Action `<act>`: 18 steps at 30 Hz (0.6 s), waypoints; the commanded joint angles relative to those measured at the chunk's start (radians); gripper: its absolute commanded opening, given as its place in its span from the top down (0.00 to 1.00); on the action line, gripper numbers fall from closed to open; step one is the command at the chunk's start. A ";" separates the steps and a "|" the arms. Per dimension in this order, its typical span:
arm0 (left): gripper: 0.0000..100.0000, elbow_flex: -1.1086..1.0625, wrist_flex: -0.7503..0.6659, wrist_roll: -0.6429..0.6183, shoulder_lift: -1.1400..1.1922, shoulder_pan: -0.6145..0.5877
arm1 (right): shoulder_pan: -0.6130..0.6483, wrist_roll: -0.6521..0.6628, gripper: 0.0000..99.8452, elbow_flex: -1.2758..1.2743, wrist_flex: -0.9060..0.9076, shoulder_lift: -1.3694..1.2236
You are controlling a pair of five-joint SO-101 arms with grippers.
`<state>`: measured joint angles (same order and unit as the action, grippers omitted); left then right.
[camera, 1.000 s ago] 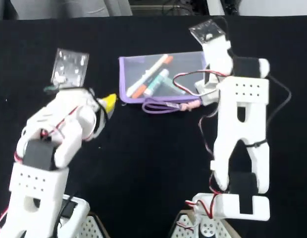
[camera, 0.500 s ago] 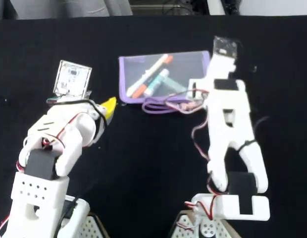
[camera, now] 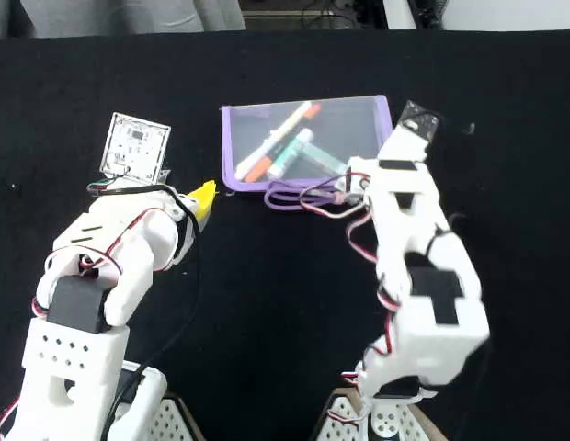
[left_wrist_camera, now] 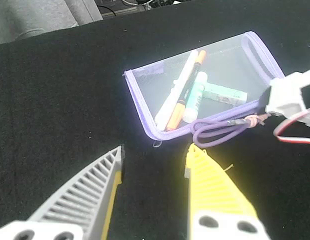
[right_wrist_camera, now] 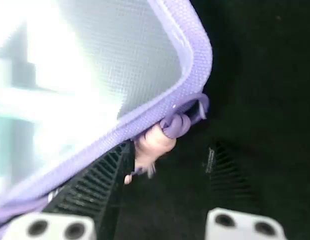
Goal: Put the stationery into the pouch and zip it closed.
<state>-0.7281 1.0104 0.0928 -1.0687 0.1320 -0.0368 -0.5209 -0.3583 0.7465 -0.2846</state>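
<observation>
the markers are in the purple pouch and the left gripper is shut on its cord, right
Not quite: the left gripper is open, short of the cord, as the left wrist view shows. The markers are in the purple pouch.

Tally, kind by kind
One purple mesh pouch (left_wrist_camera: 235,56); in it four stationery pieces: two pens (left_wrist_camera: 181,91), one glue stick (left_wrist_camera: 196,97), one flat teal piece (left_wrist_camera: 226,94); one purple cord loop (left_wrist_camera: 215,133) at its near edge; two arms, left arm (camera: 110,248) and right arm (camera: 412,230)
</observation>
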 commanded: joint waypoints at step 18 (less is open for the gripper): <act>0.79 -0.013 -0.018 0.005 -0.020 0.004 | 0.009 -0.048 0.99 0.455 0.376 -0.193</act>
<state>-0.7495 1.0104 0.0928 -1.0733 0.1335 -0.0430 -0.5669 0.0284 1.0671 -0.5148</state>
